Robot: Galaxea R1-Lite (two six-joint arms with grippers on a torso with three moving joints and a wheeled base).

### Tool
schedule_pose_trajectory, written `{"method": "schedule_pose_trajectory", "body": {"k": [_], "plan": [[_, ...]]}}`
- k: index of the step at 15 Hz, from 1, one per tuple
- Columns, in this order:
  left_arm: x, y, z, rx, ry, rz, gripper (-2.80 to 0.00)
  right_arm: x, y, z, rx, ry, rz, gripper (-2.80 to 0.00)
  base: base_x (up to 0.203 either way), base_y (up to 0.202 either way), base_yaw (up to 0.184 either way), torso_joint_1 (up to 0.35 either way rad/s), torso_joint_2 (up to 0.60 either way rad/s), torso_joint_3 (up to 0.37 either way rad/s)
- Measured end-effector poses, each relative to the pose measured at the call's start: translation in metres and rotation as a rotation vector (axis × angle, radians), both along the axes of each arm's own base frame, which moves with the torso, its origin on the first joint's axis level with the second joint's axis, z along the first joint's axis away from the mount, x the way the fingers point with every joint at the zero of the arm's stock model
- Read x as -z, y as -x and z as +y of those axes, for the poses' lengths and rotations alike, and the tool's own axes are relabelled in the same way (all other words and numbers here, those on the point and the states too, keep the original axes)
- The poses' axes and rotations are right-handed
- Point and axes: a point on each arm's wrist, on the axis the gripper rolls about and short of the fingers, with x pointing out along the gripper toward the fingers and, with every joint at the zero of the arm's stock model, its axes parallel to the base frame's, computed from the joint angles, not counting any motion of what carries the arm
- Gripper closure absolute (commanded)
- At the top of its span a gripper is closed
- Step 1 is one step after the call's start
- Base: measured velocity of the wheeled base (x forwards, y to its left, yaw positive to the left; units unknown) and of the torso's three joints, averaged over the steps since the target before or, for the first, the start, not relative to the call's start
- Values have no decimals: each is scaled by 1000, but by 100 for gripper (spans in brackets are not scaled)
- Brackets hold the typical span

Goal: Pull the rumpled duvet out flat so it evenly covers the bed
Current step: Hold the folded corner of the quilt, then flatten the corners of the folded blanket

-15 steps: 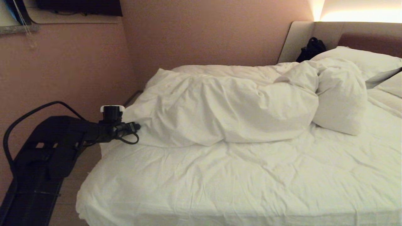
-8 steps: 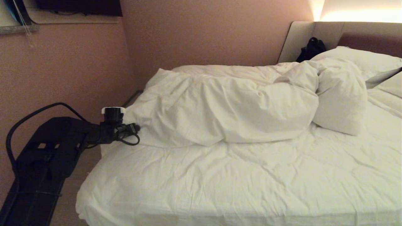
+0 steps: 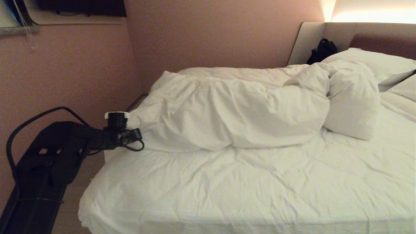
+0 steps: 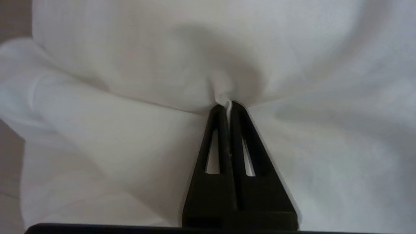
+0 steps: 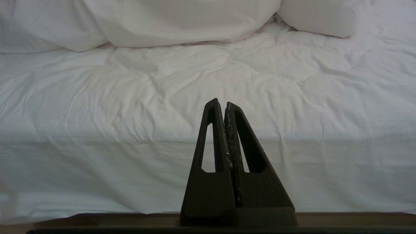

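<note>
Left gripper (image 3: 140, 134): fingers pressed together on a pinch of the duvet (image 3: 234, 110) at its near-left edge; the wrist view shows white cloth puckered between the tips.
Step in hand: the grasp looks made; the pull is not yet begun.
Next move: judged, a draw toward the foot of the bed (image 3: 107, 208), low and steady so the thin pinch does not slip.
Duvet: heaped ahead and to the right of that gripper, bunched across the middle of the mattress.
In the way: a puffy fold (image 3: 352, 100) far right of the gripper may drag.
Pillows (image 3: 373, 61): beyond the heap, by the headboard (image 3: 312, 39).
Dark bag (image 3: 322, 50): against the headboard corner.
Right gripper (image 5: 225, 104): tips together, empty, short of the bed's near edge.
</note>
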Motion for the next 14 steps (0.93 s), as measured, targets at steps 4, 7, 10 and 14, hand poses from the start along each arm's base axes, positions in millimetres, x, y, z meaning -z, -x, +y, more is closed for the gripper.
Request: {"method": "schedule_pose_trajectory", "body": {"k": [4, 7, 10, 14], "plan": [[-3, 2, 0, -4, 6, 5, 0, 0, 0, 0, 0, 1, 0, 0, 0, 0, 0, 0, 0, 0], [-12, 9, -3, -8, 30, 9, 0, 0, 0, 0, 0, 0, 0, 0, 0, 0, 0, 0, 0, 0], [-34, 30, -10, -8, 59, 25, 0, 0, 0, 0, 0, 0, 0, 0, 0, 0, 0, 0, 0, 0], [-76, 77, -19, 8, 62, 45, 0, 0, 0, 0, 0, 0, 0, 0, 0, 0, 0, 0, 0, 0]]}}
